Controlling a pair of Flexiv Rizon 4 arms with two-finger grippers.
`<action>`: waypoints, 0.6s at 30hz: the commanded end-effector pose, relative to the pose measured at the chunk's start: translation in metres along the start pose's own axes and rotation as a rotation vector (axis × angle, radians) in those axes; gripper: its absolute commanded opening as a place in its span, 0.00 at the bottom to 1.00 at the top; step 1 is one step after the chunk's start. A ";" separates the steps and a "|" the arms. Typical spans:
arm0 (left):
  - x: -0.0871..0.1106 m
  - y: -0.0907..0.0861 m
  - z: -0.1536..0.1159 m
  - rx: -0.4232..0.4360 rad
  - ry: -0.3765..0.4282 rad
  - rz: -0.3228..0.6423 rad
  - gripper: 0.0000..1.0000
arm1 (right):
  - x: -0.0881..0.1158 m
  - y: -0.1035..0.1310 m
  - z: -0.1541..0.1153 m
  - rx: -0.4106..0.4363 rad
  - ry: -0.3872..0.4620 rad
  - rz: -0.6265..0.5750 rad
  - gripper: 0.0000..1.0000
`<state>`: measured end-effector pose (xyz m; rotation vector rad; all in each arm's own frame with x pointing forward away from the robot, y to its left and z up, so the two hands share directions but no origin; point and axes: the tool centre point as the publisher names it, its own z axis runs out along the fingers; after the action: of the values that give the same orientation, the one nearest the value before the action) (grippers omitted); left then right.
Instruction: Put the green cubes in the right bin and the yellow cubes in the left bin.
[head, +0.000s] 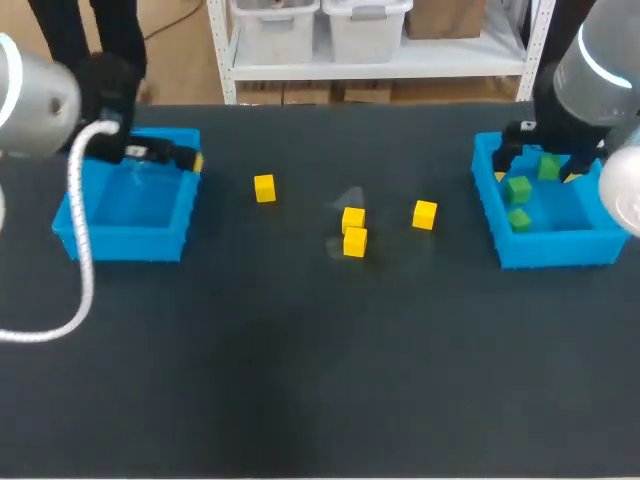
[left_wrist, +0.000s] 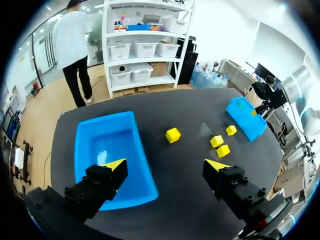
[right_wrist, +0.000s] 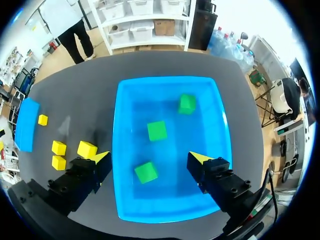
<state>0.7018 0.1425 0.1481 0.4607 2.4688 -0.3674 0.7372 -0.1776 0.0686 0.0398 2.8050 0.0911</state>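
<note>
Dark table, 4 yellow cubes, L claw wide, R claw wide, green cubes clearest R wrist

The head camera looks down from above and behind on the whole table. The left wrist camera sits close over the left bin, facing right across the table; the right one looks down into the right bin. All share the mid-table yellow cubes.

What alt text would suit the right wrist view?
The open right gripper hangs over the blue right bin, which holds three green cubes. Four yellow cubes lie on the dark table beside it, the left bin beyond them.
</note>
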 end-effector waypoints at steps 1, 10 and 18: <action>-0.026 -0.015 0.038 -0.198 0.159 -0.012 1.00 | 0.005 -0.001 -0.002 0.003 -0.258 0.002 1.00; -0.021 -0.035 0.088 -0.224 0.310 -0.092 1.00 | 0.005 -0.001 -0.002 0.003 -0.258 0.002 1.00; -0.006 -0.052 0.127 -0.250 0.404 -0.122 1.00 | 0.005 -0.001 -0.002 0.003 -0.258 0.002 1.00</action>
<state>0.7334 0.0617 0.0789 0.3269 2.8102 -0.2337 0.7366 -0.1776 0.0688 0.0433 2.6946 0.0858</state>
